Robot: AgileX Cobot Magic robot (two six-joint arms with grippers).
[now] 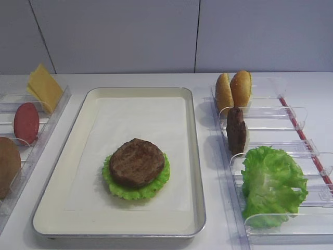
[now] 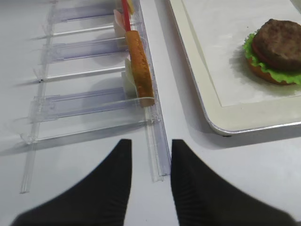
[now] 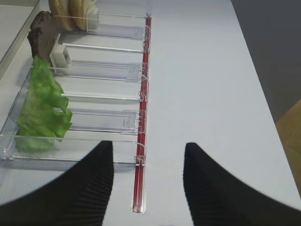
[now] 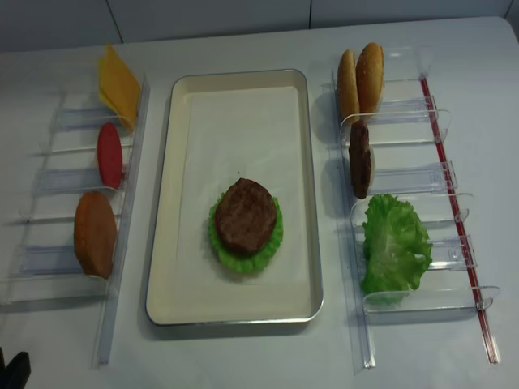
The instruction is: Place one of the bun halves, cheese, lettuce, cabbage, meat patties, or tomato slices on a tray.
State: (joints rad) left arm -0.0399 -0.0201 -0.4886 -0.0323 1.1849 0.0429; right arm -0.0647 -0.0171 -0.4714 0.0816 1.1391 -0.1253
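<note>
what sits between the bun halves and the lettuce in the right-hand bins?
One meat patty standing on edge, in the slot between the bun halves and the lettuce. Clearest in the realsense high view.

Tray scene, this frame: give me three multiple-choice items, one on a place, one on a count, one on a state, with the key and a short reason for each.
1. Where does the meat patty on the tray lie?
A. on lettuce
B. on bare paper
C. on the cheese

2. How many bun halves stand in the far bin on the right-hand rack?
A. one
B. two
C. four

3. How does the right gripper stand?
A. shut on a lettuce leaf
B. shut on a patty
C. open, with nothing between its fingers

Key: 1 A, green frilly lettuce shows all round under the patty. 2 B, two tan halves stand side by side on edge. 3 C, the right wrist view shows only table and bin edge in the gap between its fingers.
</note>
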